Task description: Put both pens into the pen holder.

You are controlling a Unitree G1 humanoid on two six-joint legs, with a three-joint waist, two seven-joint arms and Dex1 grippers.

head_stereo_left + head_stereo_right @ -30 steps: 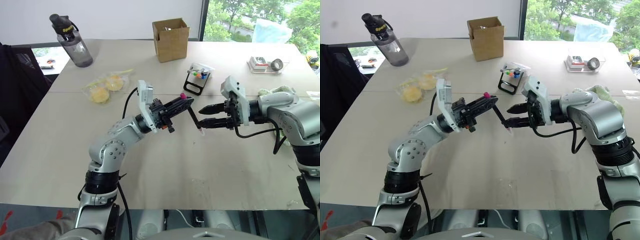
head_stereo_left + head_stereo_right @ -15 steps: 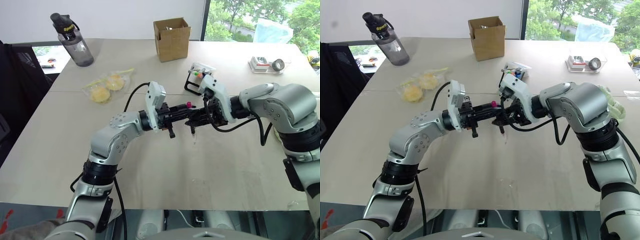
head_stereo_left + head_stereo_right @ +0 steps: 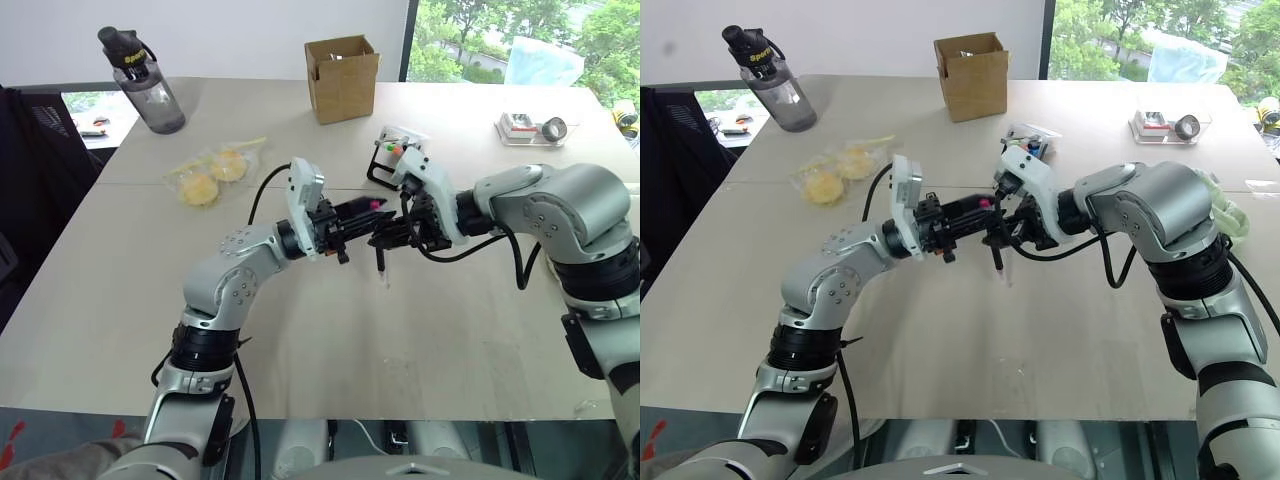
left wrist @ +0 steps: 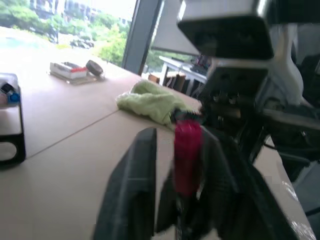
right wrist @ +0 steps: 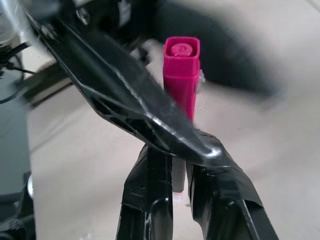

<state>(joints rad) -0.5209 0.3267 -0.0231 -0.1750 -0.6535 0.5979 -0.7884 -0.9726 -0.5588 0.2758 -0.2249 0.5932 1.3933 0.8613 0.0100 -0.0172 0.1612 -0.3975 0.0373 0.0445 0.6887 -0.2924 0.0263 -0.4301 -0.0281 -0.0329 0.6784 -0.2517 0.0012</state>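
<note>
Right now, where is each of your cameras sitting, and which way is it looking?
Left eye: on the head, looking forward and down at the table; both arms meet at the pen.
Right eye: beside it, same scene; cardboard box and pen holder beyond.
Left wrist: on the left arm, looking along the left gripper toward a green cloth.
Right wrist: on the right arm, looking along the right gripper.
Shared: both wrist views show the pen's magenta end.
</note>
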